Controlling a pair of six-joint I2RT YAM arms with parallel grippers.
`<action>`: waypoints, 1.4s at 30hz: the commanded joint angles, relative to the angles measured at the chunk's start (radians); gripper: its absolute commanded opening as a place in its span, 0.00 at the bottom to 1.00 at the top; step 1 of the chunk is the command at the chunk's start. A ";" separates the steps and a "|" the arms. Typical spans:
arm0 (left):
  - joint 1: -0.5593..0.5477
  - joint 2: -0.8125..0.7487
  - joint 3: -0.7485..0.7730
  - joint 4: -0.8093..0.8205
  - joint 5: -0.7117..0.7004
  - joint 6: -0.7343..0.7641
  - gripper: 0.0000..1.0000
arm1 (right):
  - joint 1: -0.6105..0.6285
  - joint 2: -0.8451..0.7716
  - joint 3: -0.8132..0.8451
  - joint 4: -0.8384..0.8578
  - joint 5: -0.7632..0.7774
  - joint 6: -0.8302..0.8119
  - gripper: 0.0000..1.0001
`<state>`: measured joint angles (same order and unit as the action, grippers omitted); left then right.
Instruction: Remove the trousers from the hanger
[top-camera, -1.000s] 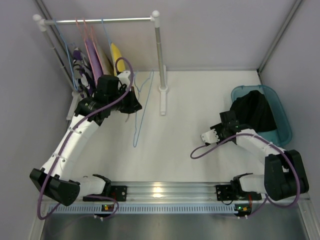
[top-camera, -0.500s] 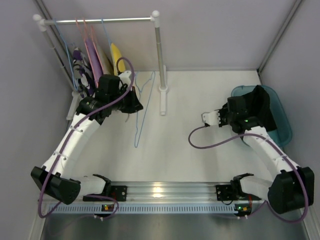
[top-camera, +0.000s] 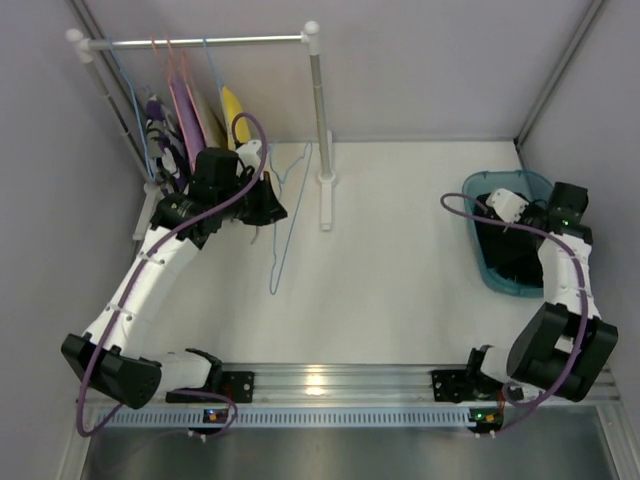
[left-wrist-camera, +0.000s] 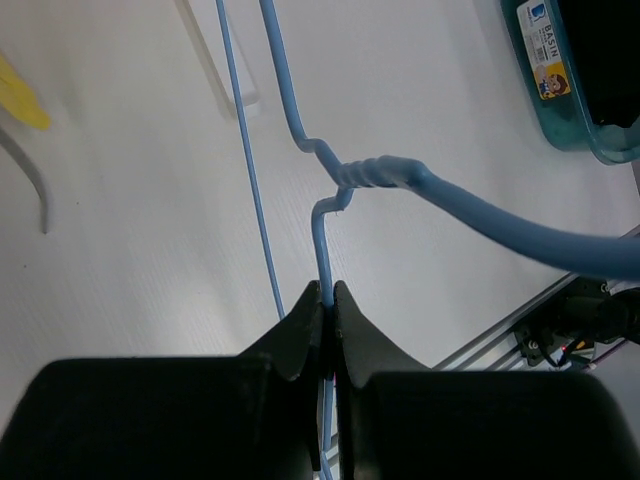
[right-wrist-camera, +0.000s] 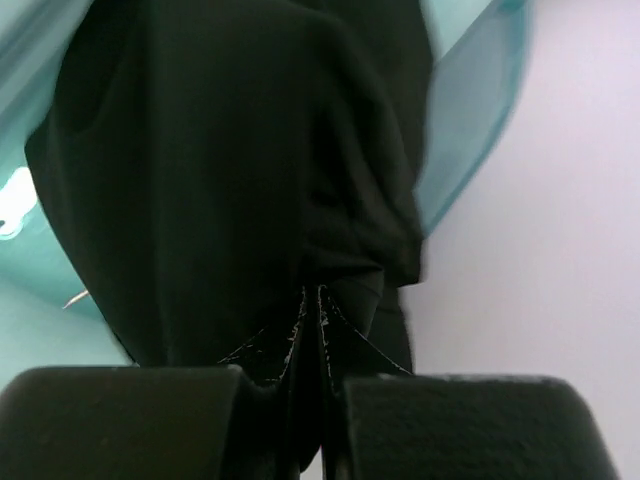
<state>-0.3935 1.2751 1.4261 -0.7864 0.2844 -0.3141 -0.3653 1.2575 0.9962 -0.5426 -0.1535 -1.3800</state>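
Note:
The light-blue wire hanger (top-camera: 280, 225) is bare and hangs from my left gripper (top-camera: 268, 213) near the rack post. In the left wrist view the gripper (left-wrist-camera: 327, 290) is shut on the hanger's wire (left-wrist-camera: 380, 172) just below the twisted neck. The black trousers (top-camera: 510, 250) lie inside the teal basin (top-camera: 480, 185) at the right. My right gripper (top-camera: 535, 222) is over the basin. In the right wrist view it (right-wrist-camera: 318, 290) is shut on a fold of the trousers (right-wrist-camera: 230, 170), with the basin wall (right-wrist-camera: 470, 110) behind.
A white clothes rack (top-camera: 322, 110) stands at the back left with pink hangers (top-camera: 170, 70), purple garments (top-camera: 185, 110) and a yellow garment (top-camera: 232, 105). The basin also shows in the left wrist view (left-wrist-camera: 555, 80). Walls close in at left and right.
My right arm has risen and moved further to the right over the teal basin, and its gripper has shut on the trousers already in it. The left arm and hanger have stayed still.

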 joint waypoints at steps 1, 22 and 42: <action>0.005 0.000 0.045 0.033 0.036 0.006 0.00 | -0.095 0.069 0.041 -0.111 -0.119 0.061 0.00; 0.004 -0.030 0.161 -0.068 -0.016 0.197 0.00 | -0.290 -0.143 0.343 -0.370 -0.601 0.448 0.99; 0.100 0.500 0.826 -0.057 -0.185 0.148 0.00 | -0.287 -0.217 0.502 -0.301 -0.781 0.917 1.00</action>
<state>-0.3004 1.7405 2.1643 -0.8913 0.0719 -0.1474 -0.6502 1.0416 1.4570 -0.8375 -0.8688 -0.5289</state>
